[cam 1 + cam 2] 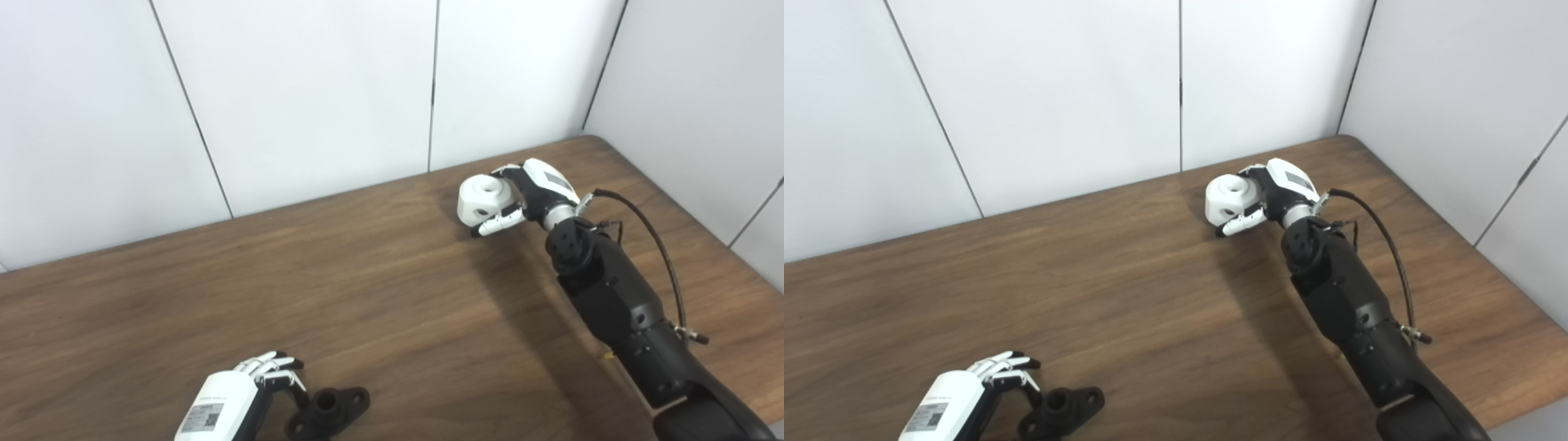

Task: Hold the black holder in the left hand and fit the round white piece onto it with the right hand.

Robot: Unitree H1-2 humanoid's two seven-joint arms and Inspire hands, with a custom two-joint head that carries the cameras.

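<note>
The black holder (331, 409) lies flat on the table near the front edge, with a round socket in its middle. My left hand (248, 392) is just left of it, fingers spread and lightly curled, apparently touching only its left end; it holds nothing. Far back on the right, the round white piece (484, 197), with a hole in its top, is at the table surface. My right hand (527, 190) is wrapped around it from the right, with fingers behind it and under its front side. I cannot tell whether the piece is lifted off the table.
The brown wooden table (367, 294) meets white wall panels at the back and right. Its right edge runs close to my right arm (612, 294), and a black cable loops off the forearm.
</note>
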